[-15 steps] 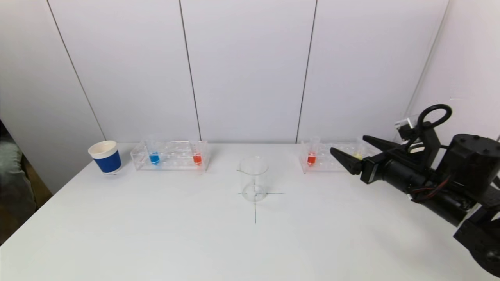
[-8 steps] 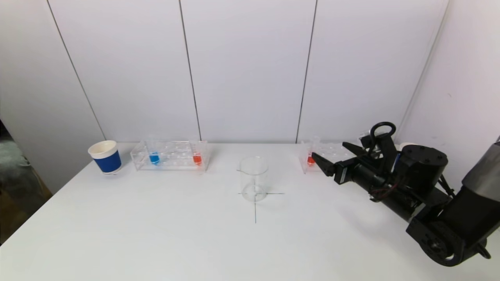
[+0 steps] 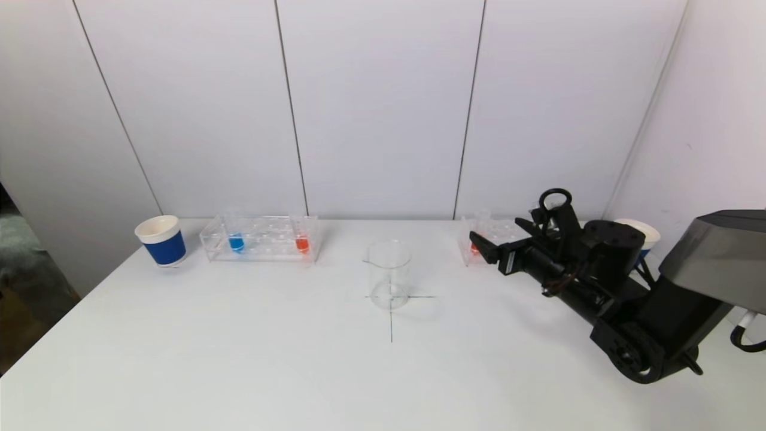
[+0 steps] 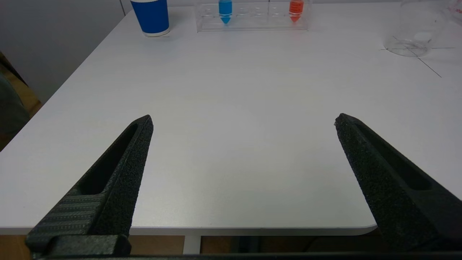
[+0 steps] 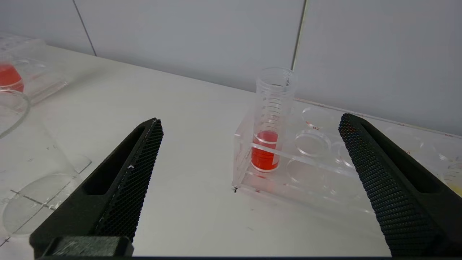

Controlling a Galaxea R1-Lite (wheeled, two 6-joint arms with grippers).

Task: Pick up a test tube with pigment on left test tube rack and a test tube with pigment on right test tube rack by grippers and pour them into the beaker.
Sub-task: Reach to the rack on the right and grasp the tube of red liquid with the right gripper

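The clear beaker [image 3: 389, 273] stands mid-table on a pen cross. The left clear rack [image 3: 261, 238] holds a blue tube [image 3: 236, 242] and a red tube [image 3: 302, 242]; both show in the left wrist view, blue [image 4: 225, 8] and red [image 4: 296, 6]. The right rack [image 3: 501, 234] holds a red tube [image 3: 476, 245], seen closely in the right wrist view [image 5: 269, 121]. My right gripper [image 3: 499, 234] is open, low over the table, just in front of the right rack, the red tube between its fingers' line. My left gripper [image 4: 243, 121] is open and empty off the table's near edge.
A blue paper cup [image 3: 162, 240] stands left of the left rack. Another cup [image 3: 640, 232] sits behind my right arm at the far right. A yellow-filled tube [image 5: 455, 177] stands further along the right rack. The wall runs close behind both racks.
My right arm has swung left and down toward the right rack, the open gripper closing in on the red tube. Nothing on the table has moved.
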